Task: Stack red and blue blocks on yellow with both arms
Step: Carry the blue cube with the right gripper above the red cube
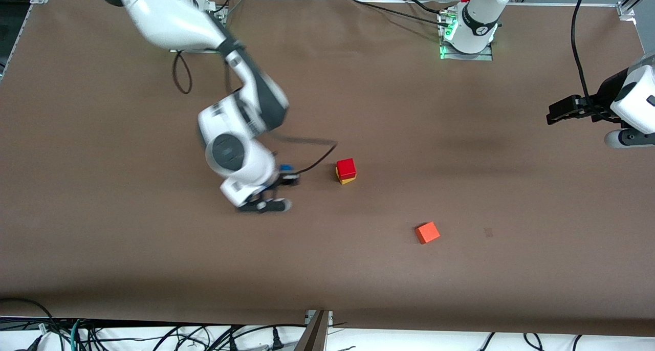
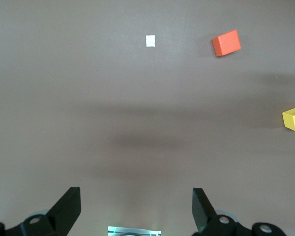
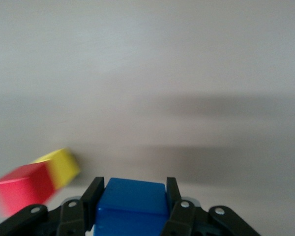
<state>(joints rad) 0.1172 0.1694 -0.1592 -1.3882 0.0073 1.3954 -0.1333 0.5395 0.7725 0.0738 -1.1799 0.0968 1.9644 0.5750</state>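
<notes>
The red block (image 1: 346,167) sits on the yellow cube (image 1: 347,179) in the middle of the table. My right gripper (image 1: 284,176) is shut on the blue block (image 1: 286,168), over the table beside that stack, toward the right arm's end. In the right wrist view the blue block (image 3: 132,204) fills the gap between the fingers of the right gripper (image 3: 132,194), and the red block (image 3: 20,188) and yellow cube (image 3: 63,165) show close by. My left gripper (image 1: 557,112) is open and empty, waiting over the left arm's end of the table; it also shows in the left wrist view (image 2: 136,206).
An orange cube (image 1: 427,233) lies nearer to the front camera than the stack, toward the left arm's end; it also shows in the left wrist view (image 2: 226,43). A small pale mark (image 1: 488,232) lies on the brown table (image 1: 153,269) beside it.
</notes>
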